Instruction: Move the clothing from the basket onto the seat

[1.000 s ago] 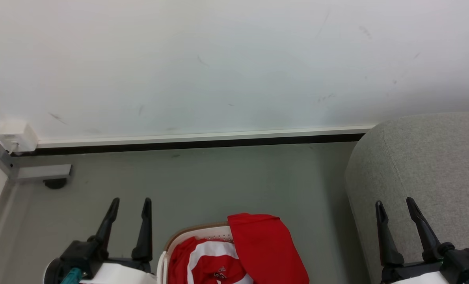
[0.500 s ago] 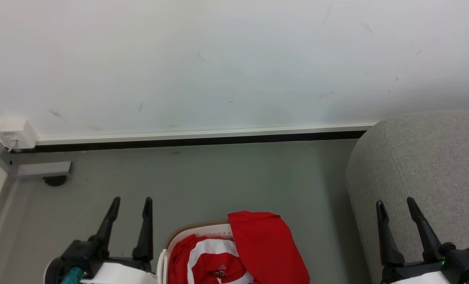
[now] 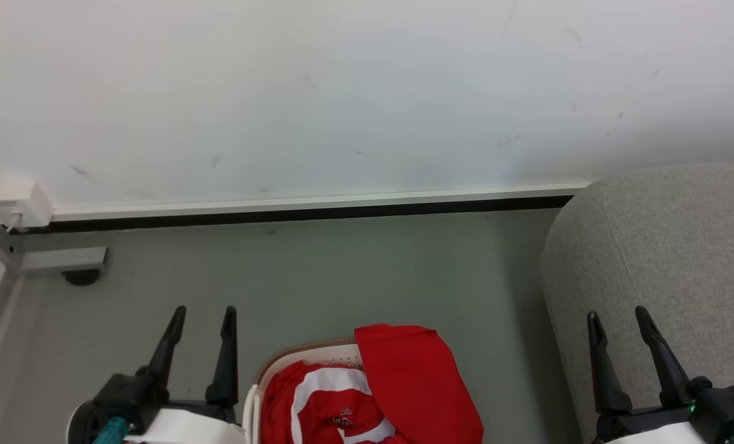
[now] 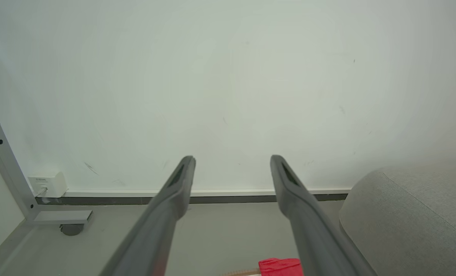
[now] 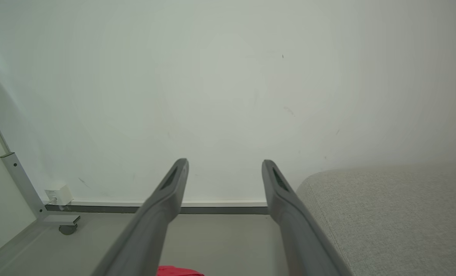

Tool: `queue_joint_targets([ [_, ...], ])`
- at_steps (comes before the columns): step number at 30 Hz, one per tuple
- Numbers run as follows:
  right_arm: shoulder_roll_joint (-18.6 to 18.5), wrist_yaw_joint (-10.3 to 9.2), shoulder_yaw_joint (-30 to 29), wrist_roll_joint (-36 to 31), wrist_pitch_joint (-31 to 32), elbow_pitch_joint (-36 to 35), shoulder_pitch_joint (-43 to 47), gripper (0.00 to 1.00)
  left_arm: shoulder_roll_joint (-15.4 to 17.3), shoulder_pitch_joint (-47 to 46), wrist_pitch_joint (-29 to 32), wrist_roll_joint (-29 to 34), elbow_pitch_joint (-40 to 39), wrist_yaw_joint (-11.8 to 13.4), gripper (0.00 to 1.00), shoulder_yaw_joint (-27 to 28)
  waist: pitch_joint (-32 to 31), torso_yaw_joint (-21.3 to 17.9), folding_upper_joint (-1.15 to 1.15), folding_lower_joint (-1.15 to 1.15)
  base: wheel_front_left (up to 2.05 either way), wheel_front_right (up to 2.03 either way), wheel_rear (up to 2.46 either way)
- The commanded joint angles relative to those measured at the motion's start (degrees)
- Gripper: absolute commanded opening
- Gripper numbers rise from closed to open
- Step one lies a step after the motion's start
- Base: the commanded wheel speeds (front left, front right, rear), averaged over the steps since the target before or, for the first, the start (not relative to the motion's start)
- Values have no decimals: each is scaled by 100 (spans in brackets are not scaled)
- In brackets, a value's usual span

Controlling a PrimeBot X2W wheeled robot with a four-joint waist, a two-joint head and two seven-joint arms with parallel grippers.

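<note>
Head view dipped slightly, more basket (image 3: 310, 356) and clothing (image 3: 417, 382) showing

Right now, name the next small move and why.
Probably lower the right gripper toward the plain bright-red garment draped over the brown rim of the cream-white plastic basket: it lies uppermost, on the side nearer the light-grey woven-fabric seat, and that gripper is open.
</note>
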Motion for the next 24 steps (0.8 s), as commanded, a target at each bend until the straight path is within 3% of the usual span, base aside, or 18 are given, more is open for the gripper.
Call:
queue_joint_targets([
  [1, -33, -14, -2, 32, 2, -5, -38, 100, 18, -64, -4, 55, -18, 22, 100, 18, 29, -13, 0, 0, 0, 0, 0],
  [15, -32, -14, -2, 108, 2, -165, -451, 100, 26, -500, -4, 222, 224, -88, 100, 133, 919, -459, 0, 0, 0, 0, 0],
  [24, -27, -14, -4, 179, 2, -361, -871, 100, 397, -1027, -4, 411, 1045, -199, 100, 16, 1719, -926, 0, 0, 0, 0, 0],
])
